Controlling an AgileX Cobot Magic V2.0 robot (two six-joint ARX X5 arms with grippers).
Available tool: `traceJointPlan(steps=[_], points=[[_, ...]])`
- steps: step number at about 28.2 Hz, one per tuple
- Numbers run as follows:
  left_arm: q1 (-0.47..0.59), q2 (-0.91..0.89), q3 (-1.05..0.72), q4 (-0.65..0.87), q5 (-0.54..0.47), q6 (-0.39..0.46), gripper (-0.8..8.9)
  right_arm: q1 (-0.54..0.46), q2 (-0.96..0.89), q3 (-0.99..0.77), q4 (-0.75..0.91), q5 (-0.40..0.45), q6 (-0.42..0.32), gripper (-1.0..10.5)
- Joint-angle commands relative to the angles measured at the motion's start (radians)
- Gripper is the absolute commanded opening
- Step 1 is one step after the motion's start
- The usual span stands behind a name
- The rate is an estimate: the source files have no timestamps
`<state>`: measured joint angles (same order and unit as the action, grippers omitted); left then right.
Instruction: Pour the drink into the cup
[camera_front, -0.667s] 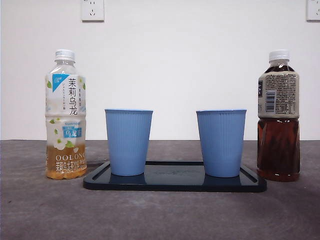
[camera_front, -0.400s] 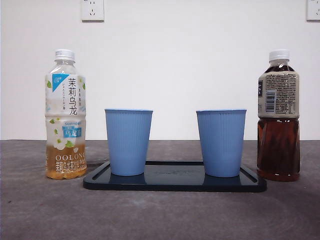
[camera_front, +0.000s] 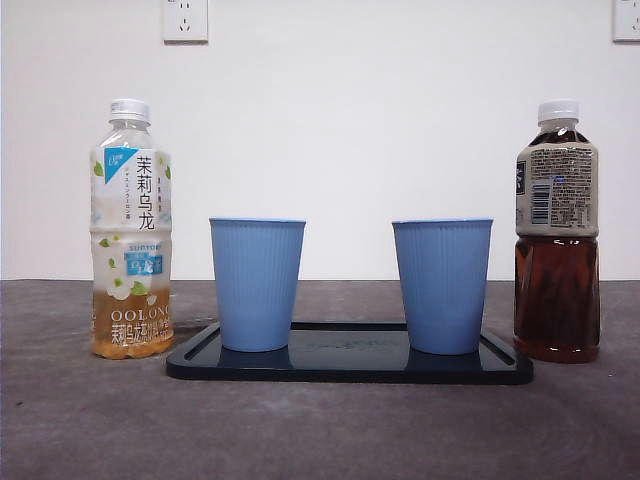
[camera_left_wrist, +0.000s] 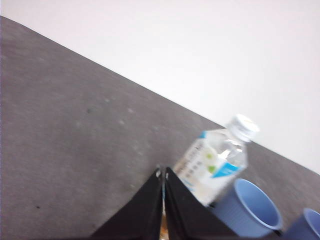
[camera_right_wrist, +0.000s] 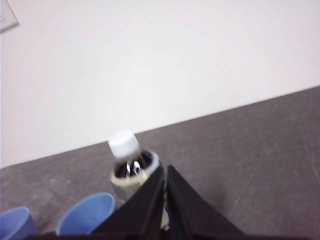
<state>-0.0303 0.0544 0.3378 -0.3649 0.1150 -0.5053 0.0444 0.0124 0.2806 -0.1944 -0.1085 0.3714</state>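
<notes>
Nothing has moved since the earlier front frames: both bottles, both cups and the tray (camera_front: 350, 372) stand exactly as they did, and no arm enters the front view. Taking the tray as the landmark, the oolong bottle (camera_front: 131, 230) stands upright just off its left end, the dark tea bottle (camera_front: 557, 232) upright just off its right end, and the two blue cups sit on it, the left cup (camera_front: 257, 284) at the left end, the right cup (camera_front: 442, 285) at the right. Both bottles carry their white caps, so no pouring has begun. The left gripper (camera_left_wrist: 163, 175) hangs in front of the oolong bottle (camera_left_wrist: 217, 162) with its jaws pressed together, holding nothing; the right gripper (camera_right_wrist: 164, 172) sits likewise in front of the dark tea bottle (camera_right_wrist: 131, 165), jaws closed and empty. The step in hand looks like the reach for a bottle (which one the task means is not clear from here). To do it well, the chosen gripper should open wide before descending, come in level at the bottle's mid-body below the shoulder, and close squarely on the label so the bottle does not twist. The oolong bottle is only about a quarter full and light, so it may tip if nudged; approach from the side away from the tray, keeping clear of the nearby cup.
</notes>
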Motion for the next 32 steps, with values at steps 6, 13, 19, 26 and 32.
traceJointPlan(steps=[6,13,19,26,32], points=[[0.001,0.114,0.183,-0.150,0.189,0.163,0.08,-0.001,0.103,0.212,-0.268,-0.125,-0.116,0.1],[0.000,0.263,0.333,-0.392,0.385,0.348,0.08,-0.001,0.241,0.353,-0.519,-0.285,-0.225,0.1],[-0.006,0.364,0.436,-0.575,0.449,0.470,0.07,0.005,0.338,0.436,-0.676,-0.401,-0.291,0.1],[-0.023,0.392,0.465,-0.634,0.467,0.497,0.07,0.038,0.385,0.481,-0.772,-0.418,-0.333,0.1],[-0.023,0.392,0.465,-0.634,0.465,0.493,4.39,0.039,0.385,0.481,-0.775,-0.413,-0.326,3.9]])
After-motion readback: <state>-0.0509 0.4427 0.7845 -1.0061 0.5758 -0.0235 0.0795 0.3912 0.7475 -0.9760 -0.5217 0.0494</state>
